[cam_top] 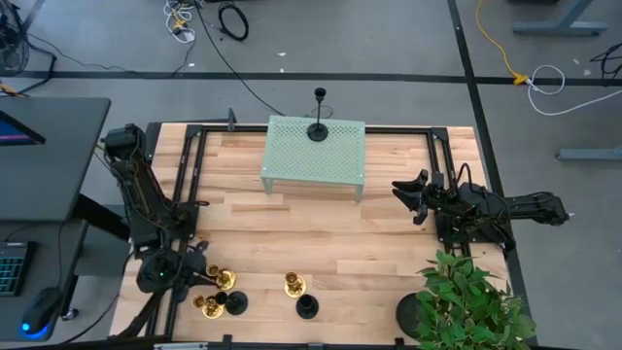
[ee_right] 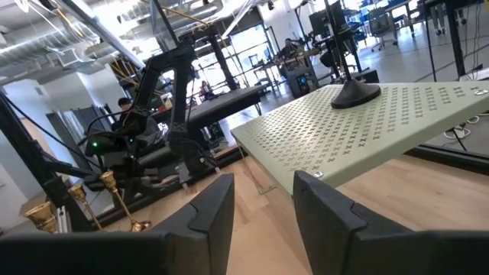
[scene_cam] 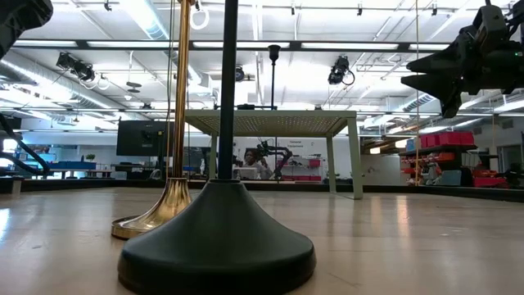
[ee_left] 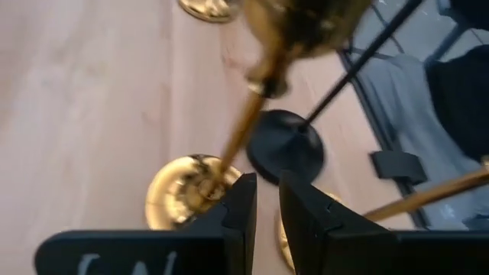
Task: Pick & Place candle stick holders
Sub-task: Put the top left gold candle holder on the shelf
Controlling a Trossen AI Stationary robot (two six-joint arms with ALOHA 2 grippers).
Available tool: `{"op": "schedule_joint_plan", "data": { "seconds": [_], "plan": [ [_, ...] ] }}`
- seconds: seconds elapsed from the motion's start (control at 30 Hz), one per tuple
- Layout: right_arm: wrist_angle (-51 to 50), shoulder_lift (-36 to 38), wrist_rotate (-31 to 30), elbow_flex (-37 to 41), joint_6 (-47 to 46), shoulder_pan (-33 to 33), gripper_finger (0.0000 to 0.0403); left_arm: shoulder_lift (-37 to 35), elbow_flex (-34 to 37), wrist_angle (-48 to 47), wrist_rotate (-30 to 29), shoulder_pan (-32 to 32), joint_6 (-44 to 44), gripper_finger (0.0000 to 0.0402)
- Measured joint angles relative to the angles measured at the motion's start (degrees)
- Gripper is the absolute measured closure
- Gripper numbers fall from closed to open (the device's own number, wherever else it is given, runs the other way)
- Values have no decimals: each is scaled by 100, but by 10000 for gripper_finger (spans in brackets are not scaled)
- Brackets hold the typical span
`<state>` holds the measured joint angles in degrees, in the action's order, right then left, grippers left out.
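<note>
Five candle stick holders stand on their round bases near the table's front left: three brass ones [cam_top: 224, 279] [cam_top: 207, 305] [cam_top: 293, 285] and two black ones [cam_top: 234, 302] [cam_top: 307, 307]. Another black one [cam_top: 319, 128] stands on the green perforated stand [cam_top: 292, 156] at the far middle. My left gripper [ee_left: 267, 202] hovers low at the front left cluster, slanting down, with a narrow gap and nothing between its fingers. One brass holder's stem [ee_left: 243, 126] rises just beside them, with a black base [ee_left: 286, 147] beyond. My right gripper [cam_top: 413, 199] waits open at the right side.
A potted green plant [cam_top: 466, 301] fills the front right corner. A black metal frame [cam_top: 185, 165] runs along the table's edges. Bare wood lies between the stand and the front row of holders. In the low view a black base [scene_cam: 217, 246] and a brass one [scene_cam: 155, 220] stand close.
</note>
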<state>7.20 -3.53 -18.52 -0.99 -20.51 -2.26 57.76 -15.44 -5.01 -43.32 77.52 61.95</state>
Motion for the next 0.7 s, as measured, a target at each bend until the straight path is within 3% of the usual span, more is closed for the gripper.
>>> {"op": "schedule_joint_plan", "data": {
  "seconds": [0.47, 0.7],
  "plan": [
    [0, 2, 0, 0, 0, 0, 266, 0, 0, -131, -204, -351, -47, 342],
    [-1, 2, 0, 0, 0, 0, 266, 0, -2, 390, -247, -472, -703, 339]
  ]
}}
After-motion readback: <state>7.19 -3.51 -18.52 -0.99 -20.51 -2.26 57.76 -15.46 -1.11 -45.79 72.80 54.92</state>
